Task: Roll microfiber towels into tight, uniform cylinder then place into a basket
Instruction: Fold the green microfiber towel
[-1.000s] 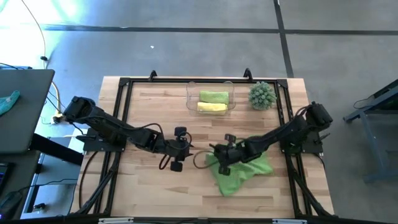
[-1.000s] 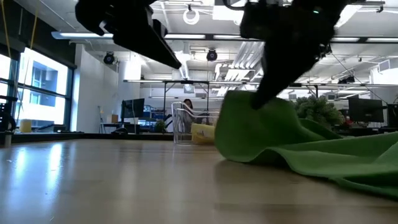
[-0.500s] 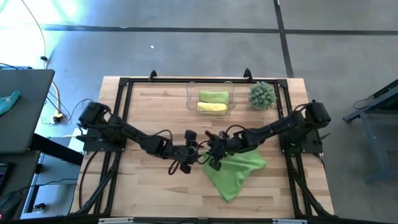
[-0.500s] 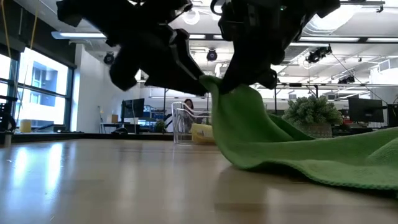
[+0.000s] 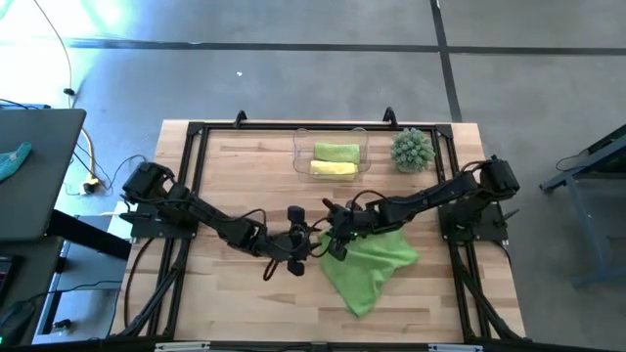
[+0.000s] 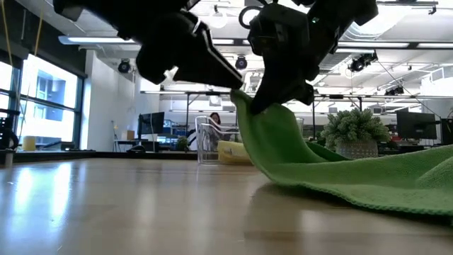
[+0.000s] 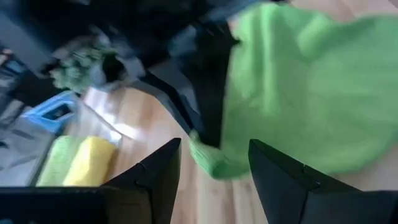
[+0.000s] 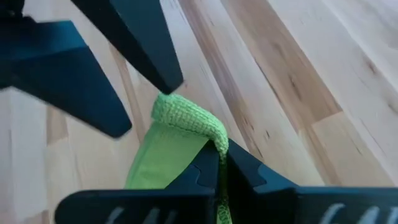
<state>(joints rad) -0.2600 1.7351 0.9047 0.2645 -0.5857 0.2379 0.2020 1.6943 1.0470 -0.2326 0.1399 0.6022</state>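
Lime green towel point(image 5: 367, 266) is lying crumpled at lower centre-right of the wooden worktop point(image 5: 235, 176), w/ one corner being lifted off the surface by the right gripper point(image 5: 333, 244), fingers pressed together & pinching that corner. Left gripper point(image 5: 311, 235) is hovering just beside it at frame centre, fingers spread, nothing in them, tips pointing at the raised corner. Clear basket point(image 5: 301, 156) is sitting at upper centre, holding a green roll point(image 5: 336, 152) & a yellow roll point(image 5: 333, 169). Spiky green plant point(image 5: 413, 150) is standing just right of the basket.
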